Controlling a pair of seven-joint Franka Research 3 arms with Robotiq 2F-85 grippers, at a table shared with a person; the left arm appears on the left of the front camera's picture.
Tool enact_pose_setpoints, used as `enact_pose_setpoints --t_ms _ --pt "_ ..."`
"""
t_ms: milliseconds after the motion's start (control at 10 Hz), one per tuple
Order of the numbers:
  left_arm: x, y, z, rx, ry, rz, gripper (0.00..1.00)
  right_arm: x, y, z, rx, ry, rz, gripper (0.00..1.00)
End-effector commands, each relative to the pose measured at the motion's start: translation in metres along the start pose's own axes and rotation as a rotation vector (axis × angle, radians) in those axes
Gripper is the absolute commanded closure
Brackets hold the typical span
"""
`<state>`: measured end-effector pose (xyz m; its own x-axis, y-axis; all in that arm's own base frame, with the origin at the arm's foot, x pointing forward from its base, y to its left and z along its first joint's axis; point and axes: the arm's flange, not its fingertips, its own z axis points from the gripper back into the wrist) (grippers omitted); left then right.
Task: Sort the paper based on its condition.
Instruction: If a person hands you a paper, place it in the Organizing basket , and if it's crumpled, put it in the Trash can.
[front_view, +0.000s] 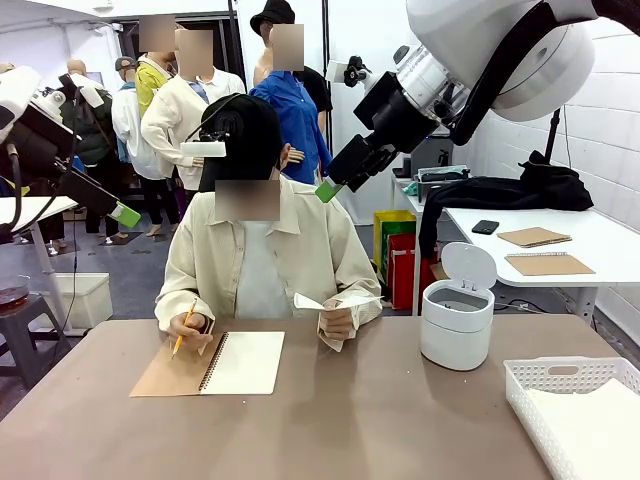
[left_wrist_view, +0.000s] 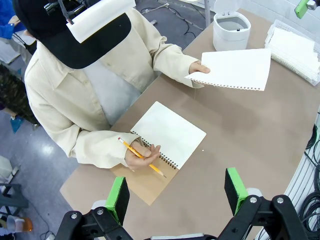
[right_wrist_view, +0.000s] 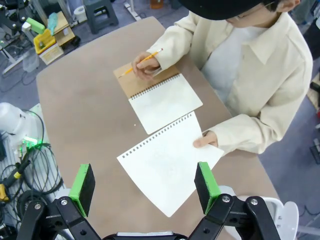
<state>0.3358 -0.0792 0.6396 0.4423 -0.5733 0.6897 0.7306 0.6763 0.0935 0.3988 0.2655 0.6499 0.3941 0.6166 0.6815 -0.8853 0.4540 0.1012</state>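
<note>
The person at the far side holds one flat white sheet of paper (right_wrist_view: 167, 167) by its edge, a little above the table; it also shows as the raised paper (left_wrist_view: 235, 69) and the edge-on paper (front_view: 335, 303). The person's other hand holds a yellow pencil (left_wrist_view: 142, 157) on an open spiral notebook (left_wrist_view: 167, 132). My left gripper (left_wrist_view: 176, 192) hangs open high over the notebook, holding nothing. My right gripper (right_wrist_view: 145, 185) is also open and empty, high above the held sheet. Both arms stay well above the table in the front view.
A white bin (front_view: 457, 315) with its lid up stands at the right of the table. A white slotted basket (front_view: 560, 378) at the near right corner holds flat white sheets (front_view: 590, 430). Brown notebooks (front_view: 535, 237) lie on a second table behind.
</note>
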Motion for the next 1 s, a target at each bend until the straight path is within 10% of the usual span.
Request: enact_pose_setpoints --t_ms 0,300,900 --pt "0.0 0.0 0.0 -0.003 -0.004 0.003 0.0 0.0 -0.001 0.0 -0.004 -0.002 0.0 0.0" --pt "0.0 0.0 0.0 -0.003 -0.004 0.003 0.0 0.0 0.0 0.0 0.0 0.0 0.0 0.0" --pt "0.0 0.0 0.0 -0.003 -0.004 0.003 0.0 -0.034 -0.059 -0.04 0.22 0.053 -0.623 0.0"
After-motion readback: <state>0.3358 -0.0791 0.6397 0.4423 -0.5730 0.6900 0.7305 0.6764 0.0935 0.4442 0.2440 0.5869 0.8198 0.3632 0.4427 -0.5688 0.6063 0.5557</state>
